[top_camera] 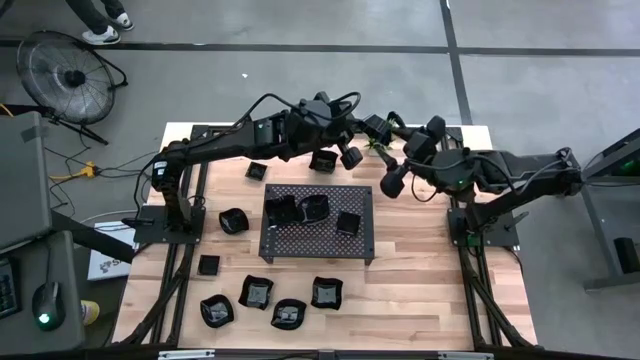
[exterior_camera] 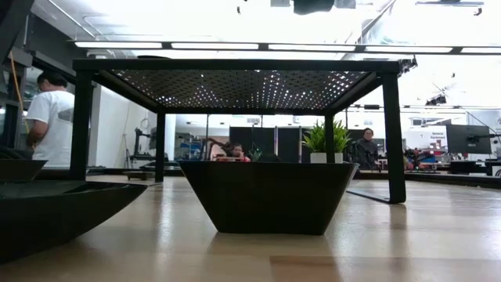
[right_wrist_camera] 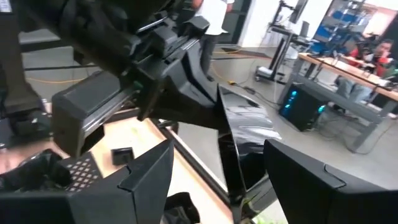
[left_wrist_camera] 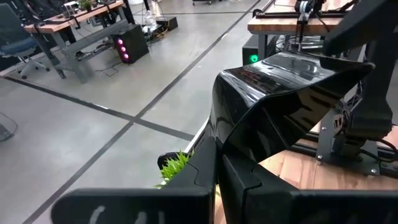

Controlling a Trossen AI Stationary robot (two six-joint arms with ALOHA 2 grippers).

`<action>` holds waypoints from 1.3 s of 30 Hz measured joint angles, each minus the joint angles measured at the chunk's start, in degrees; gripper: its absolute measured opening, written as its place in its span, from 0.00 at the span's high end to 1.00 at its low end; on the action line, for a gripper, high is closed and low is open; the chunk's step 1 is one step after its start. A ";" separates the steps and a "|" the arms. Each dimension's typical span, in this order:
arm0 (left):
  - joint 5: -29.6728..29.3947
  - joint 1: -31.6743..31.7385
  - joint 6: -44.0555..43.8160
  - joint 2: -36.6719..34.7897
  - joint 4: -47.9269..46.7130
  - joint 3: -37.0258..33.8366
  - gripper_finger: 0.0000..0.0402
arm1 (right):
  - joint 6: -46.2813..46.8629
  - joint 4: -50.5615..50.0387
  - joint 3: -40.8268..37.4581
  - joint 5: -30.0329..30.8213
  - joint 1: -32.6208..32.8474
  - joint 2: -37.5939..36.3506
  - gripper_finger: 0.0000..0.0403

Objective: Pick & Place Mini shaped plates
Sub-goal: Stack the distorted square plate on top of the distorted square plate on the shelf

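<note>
black dish point(exterior_camera: 268, 196) on table point(exterior_camera: 391, 243) in front of perforated tray point(exterior_camera: 243, 82); plant point(exterior_camera: 329, 139) behind.
</note>
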 joint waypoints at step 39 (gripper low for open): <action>12.46 0.73 -5.60 -16.83 -56.65 -0.02 1.00 | 13.07 -12.90 0.07 6.11 5.14 -4.81 0.39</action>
